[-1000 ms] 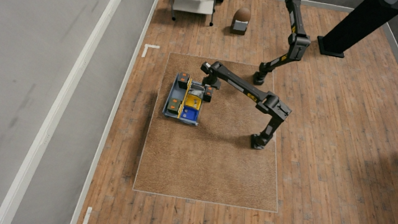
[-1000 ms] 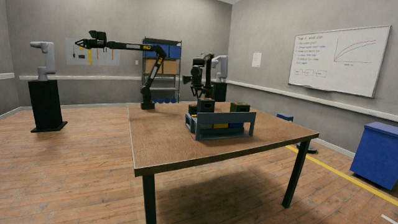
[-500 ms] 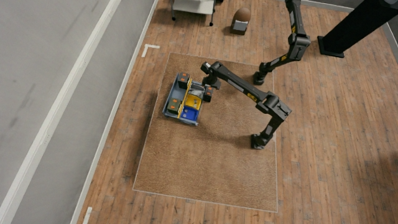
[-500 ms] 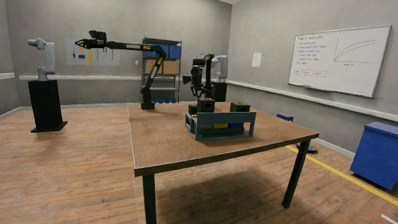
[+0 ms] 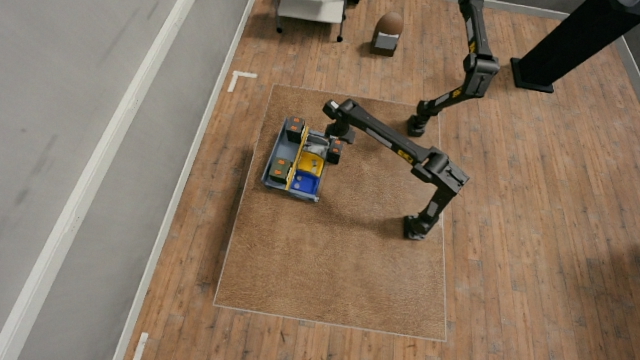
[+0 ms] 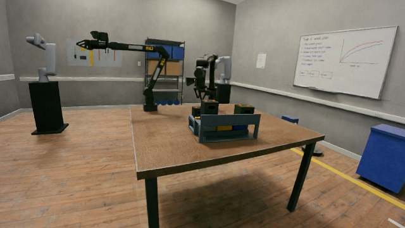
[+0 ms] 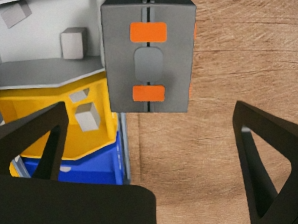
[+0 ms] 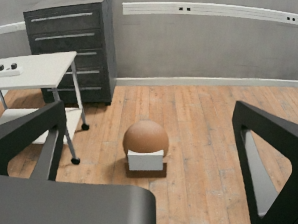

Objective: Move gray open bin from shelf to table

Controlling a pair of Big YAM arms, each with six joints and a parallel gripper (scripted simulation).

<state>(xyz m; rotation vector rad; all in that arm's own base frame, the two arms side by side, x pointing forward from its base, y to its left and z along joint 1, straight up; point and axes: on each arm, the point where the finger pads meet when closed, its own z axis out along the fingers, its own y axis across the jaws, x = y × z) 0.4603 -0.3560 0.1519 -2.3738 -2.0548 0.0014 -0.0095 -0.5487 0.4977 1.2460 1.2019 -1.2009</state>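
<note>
Fingers of your left gripper (image 5: 345,137) (image 6: 201,94) (image 7: 151,105) stand wide apart, holding nothing, with the gray bin (image 5: 316,148) (image 7: 50,74) on the shelf (image 5: 286,149) (image 6: 231,119) (image 7: 126,150), up and left in its wrist view.
</note>
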